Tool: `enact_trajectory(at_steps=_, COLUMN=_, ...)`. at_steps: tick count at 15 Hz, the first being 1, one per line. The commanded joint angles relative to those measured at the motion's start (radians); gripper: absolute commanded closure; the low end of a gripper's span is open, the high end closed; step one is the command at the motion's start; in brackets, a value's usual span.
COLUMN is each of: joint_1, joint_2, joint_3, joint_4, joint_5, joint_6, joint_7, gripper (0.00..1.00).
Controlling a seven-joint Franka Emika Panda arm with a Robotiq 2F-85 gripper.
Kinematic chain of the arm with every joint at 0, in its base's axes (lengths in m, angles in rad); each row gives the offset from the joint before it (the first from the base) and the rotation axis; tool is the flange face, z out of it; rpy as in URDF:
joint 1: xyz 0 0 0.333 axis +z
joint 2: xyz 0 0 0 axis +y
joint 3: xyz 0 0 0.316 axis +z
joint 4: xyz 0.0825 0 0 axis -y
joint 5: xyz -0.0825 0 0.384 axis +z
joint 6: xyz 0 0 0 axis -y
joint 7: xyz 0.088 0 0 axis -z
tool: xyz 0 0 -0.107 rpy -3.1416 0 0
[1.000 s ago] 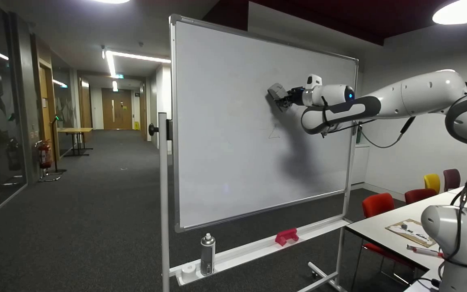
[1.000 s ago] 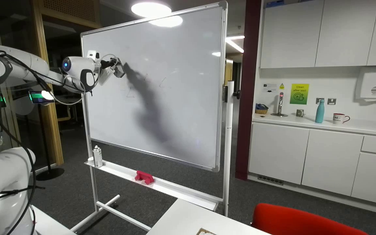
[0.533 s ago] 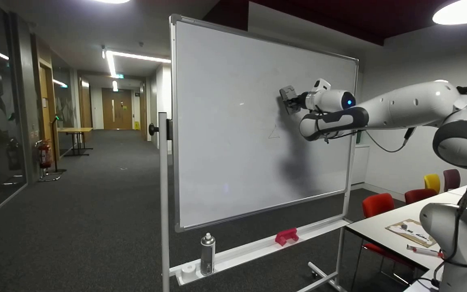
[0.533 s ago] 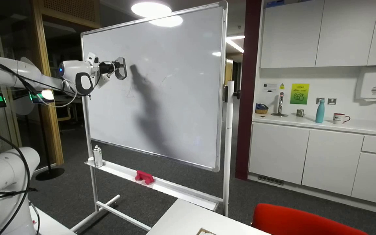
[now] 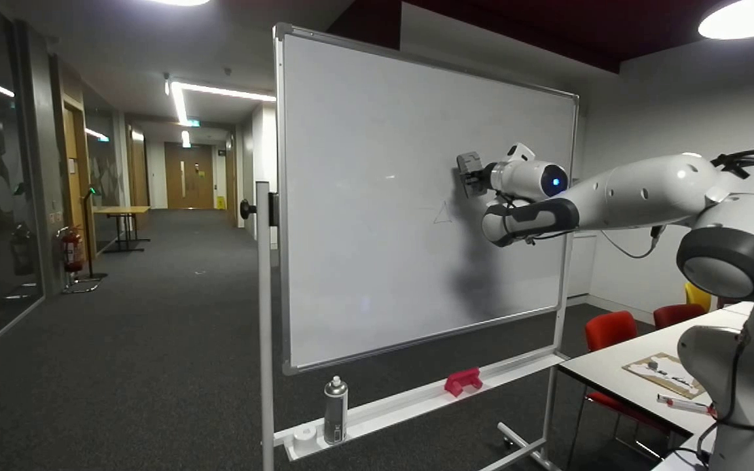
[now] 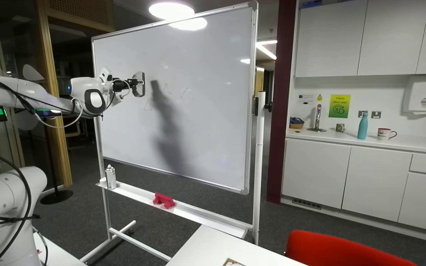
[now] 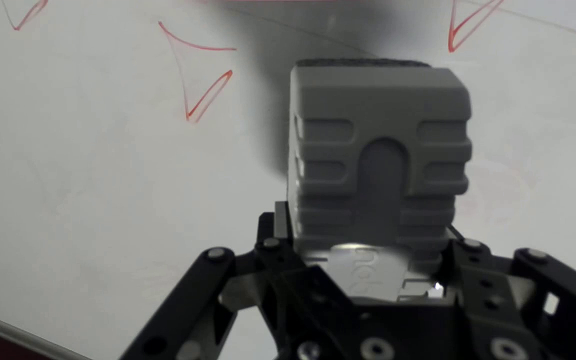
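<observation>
At the upper half of the whiteboard (image 5: 364,196), the gripper (image 7: 368,240) pinches a gray eraser (image 7: 383,100) by its opposite sides, and the hold looks square. The eraser lies directly ahead of the gripper, between it and the whiteboard, its long axis set crosswise to the line of reach and close to upright in both exterior views. Its dark pad (image 7: 363,62), seen as a thin edge in the wrist view, faces the whiteboard. Contact is not confirmed: an exterior view shows the shadow (image 6: 166,118) lying apart from the eraser, which suggests a small gap. A drawn triangle (image 5: 442,221) is found below the eraser in both exterior views, near it and uncovered. Red strokes (image 7: 209,95) are recorded to the left of the eraser in the wrist view (others run off the top edge of that view). Well below, a red holder (image 5: 463,381) rests on the tray (image 5: 403,411), apart from the gripper.
</observation>
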Motion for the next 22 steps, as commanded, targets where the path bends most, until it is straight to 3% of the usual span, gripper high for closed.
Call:
enact_trajectory(at_steps=1, joint_1=-0.003, joint_2=0.006, joint_3=-0.008, joint_4=-0.003, joint_5=-0.036, joint_6=-0.004, joint_7=0.039, gripper=0.4)
enact_trajectory(at_steps=4, joint_1=-0.003, joint_2=0.004, joint_3=-0.008, joint_4=-0.003, joint_5=-0.037, joint_6=-0.004, joint_7=0.039, gripper=0.4)
enact_trajectory(at_steps=5, joint_1=-0.017, joint_2=0.011, joint_3=-0.004, joint_4=-0.007, joint_5=-0.026, joint_6=0.007, joint_7=0.048, gripper=0.65)
enact_trajectory(at_steps=13, joint_1=-0.07, joint_2=0.002, joint_3=0.002, joint_4=0.011, joint_5=-0.029, joint_6=0.01, joint_7=0.068, gripper=0.65)
enact_trajectory(at_steps=22, joint_1=-0.072, joint_2=-0.106, joint_3=0.0, joint_4=0.093, joint_5=-0.12, joint_6=0.007, joint_7=0.043, gripper=0.65)
